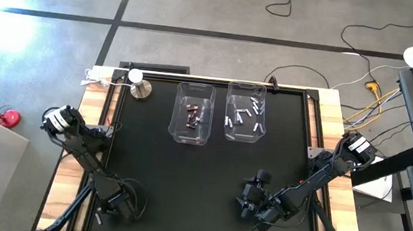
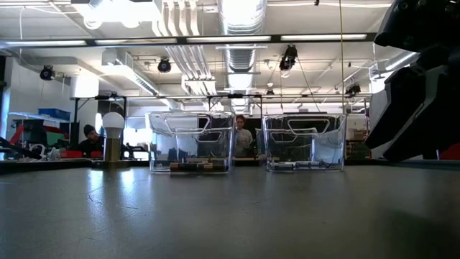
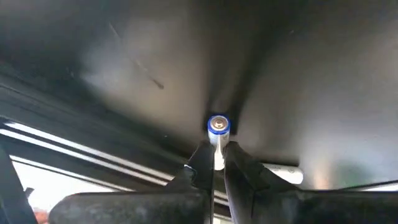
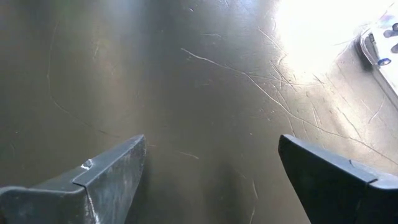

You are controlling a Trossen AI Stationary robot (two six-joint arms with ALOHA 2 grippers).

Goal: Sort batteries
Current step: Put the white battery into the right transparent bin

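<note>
Two clear bins stand at the table's far middle. The left bin (image 1: 193, 112) holds dark reddish batteries (image 1: 193, 114); the right bin (image 1: 245, 112) holds white batteries (image 1: 243, 118). My left gripper (image 1: 108, 207) is near the table's near left corner, shut on a white battery with a blue-ringed end (image 3: 217, 126). Beside its fingers a second white battery (image 3: 283, 173) lies on the table. My right gripper (image 1: 250, 199) hangs open over bare table at the near right (image 4: 211, 162), with nothing between its fingers. My left gripper pinches the white battery's side (image 3: 217, 155) between its two fingers. The battery lies across the fingers, and its blue-ringed end (image 3: 217, 126) faces up toward the wrist camera, away from the table. The fingers slant steeply down. Whether the other end touches the table, I cannot tell.
A round silver knob with a white bulb (image 1: 140, 87) stands at the far left of the black tabletop. The right bin's corner (image 4: 380, 42) shows beyond my right gripper. The table's raised edge (image 3: 74, 143) runs close by my left gripper. Open black surface (image 1: 199, 184) lies between the arms.
</note>
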